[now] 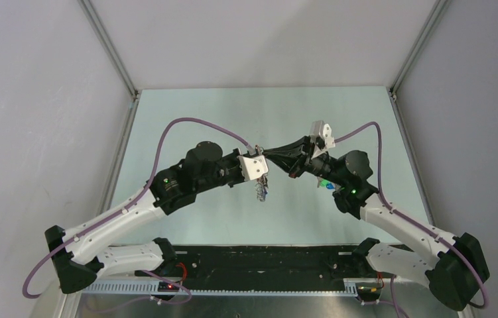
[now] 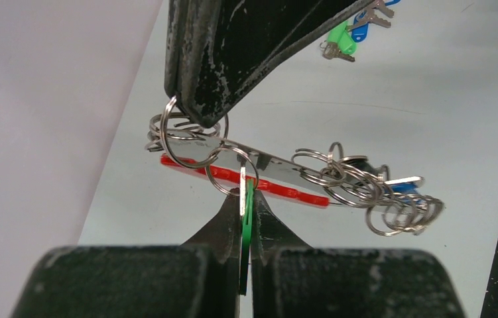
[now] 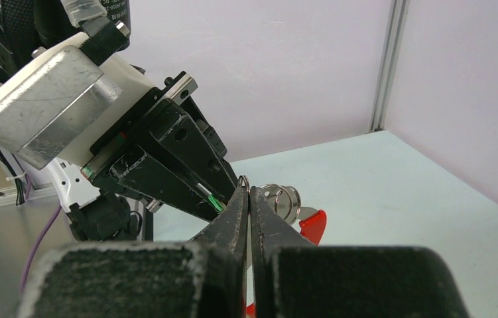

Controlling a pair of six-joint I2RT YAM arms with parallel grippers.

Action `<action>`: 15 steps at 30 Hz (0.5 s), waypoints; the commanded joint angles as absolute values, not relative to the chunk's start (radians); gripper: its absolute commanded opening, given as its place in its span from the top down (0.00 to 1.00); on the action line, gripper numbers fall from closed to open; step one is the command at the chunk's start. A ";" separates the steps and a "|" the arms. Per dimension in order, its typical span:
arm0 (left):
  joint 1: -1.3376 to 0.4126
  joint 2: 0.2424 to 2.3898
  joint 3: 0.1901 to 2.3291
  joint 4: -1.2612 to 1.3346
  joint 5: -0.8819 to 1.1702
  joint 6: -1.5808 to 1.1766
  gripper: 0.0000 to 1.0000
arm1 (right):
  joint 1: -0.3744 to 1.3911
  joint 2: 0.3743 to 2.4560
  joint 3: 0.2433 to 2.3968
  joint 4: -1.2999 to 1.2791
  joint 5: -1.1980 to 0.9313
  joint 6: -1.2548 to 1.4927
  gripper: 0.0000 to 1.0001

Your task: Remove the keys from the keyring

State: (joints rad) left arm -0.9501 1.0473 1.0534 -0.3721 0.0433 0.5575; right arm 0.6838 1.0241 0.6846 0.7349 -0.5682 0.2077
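A pale green table [image 1: 266,112] fills a grey-walled booth. The keyring [image 2: 246,180], a red band with a grey tag [image 2: 279,167] and many silver rings, hangs in the air above it, between the two claws. Nearest, just below the keyring in the left wrist view, the left gripper [image 2: 247,199] is clamped on the green key [image 2: 247,225], whose silver shank runs up into a ring on the band. Above the keyring's left end the right gripper [image 2: 196,119] points sideways, fingers pressed together on one silver ring. At the keyring's right end a blue key [image 2: 402,187] sits in a tangle of rings. Well beyond the keyring, loose keys [image 2: 349,33] with green and blue heads lie on the table.
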 commanded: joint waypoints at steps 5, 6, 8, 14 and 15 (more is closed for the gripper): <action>-0.945 1.044 1.064 -0.363 0.093 0.559 1.00 | 0.689 1.003 0.669 0.844 -0.435 0.202 1.00; -0.945 1.044 1.063 -0.363 0.104 0.561 1.00 | 0.694 1.003 0.666 0.858 -0.424 0.202 1.00; -0.945 1.048 1.061 -0.363 0.127 0.561 1.00 | 0.700 1.016 0.661 0.912 -0.459 0.206 1.00; -0.952 1.050 1.060 -0.363 0.150 0.560 1.00 | 0.711 1.092 0.655 1.049 -0.534 0.252 1.00; -0.954 1.049 1.059 -0.363 0.142 0.561 1.00 | 0.711 1.091 0.654 1.047 -0.530 0.254 1.00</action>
State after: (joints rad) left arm -0.9459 1.0515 1.0534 -0.3702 0.1005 0.5579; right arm 0.7097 1.0767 0.6506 0.8871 -0.5419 0.2283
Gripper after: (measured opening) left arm 0.025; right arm 0.011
